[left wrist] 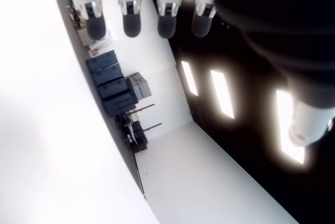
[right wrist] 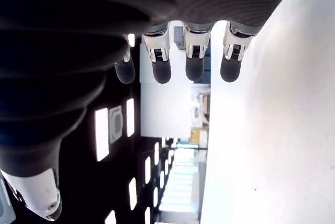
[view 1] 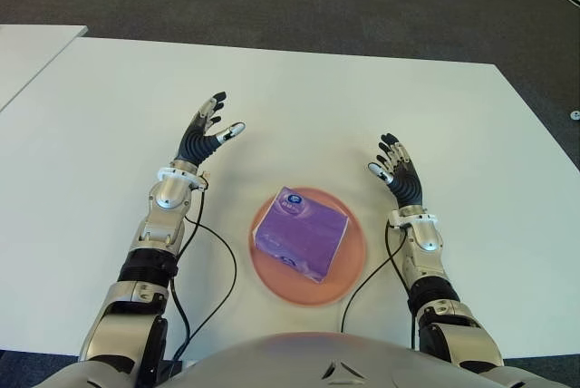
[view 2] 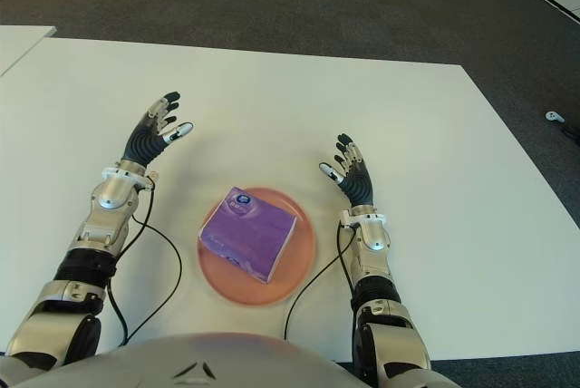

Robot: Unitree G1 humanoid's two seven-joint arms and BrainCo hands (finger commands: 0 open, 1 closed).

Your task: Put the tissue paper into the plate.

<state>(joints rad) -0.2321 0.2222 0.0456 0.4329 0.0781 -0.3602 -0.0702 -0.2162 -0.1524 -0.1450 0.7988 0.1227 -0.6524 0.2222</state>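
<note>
Where you looked down from the head, the tissue pack (view 1: 301, 234) already lay inside the plate (view 1: 349, 270), a purple packet set a little askew, with the pink rim showing on all sides of it. Plate sat on the white surface (view 1: 362, 107), close to the robot's body and between its two arms.

Left hand (view 1: 207, 137): out on the left of the plate, ahead of it, well apart. Fingers spread and extended, thumb out to the side. Held nothing. Its wrist view showed four straight fingertips (left wrist: 132, 22) with only the room beyond them, nothing between them.

Right hand (view 1: 397, 170): on the right of the plate, near the rim but clear of it. Fingers straight and relaxed, also empty. Its wrist view gave the same reading: fingertips (right wrist: 194, 67) in a row, nothing in the palm.

Neither hand touched the surface; both hung over it.

Cables (view 1: 217, 252) ran from both forearms back toward the body, one passing just beside the plate on each side; neither lay on the pack.

Judgement on progress: the placing looked done. Pack was in the plate, not overhanging the rim as far as you could see, and both hands were off it. Nothing plainly left of the task itself. At most, you would bring the arms back clear and check the cables did not drag the plate.
</note>
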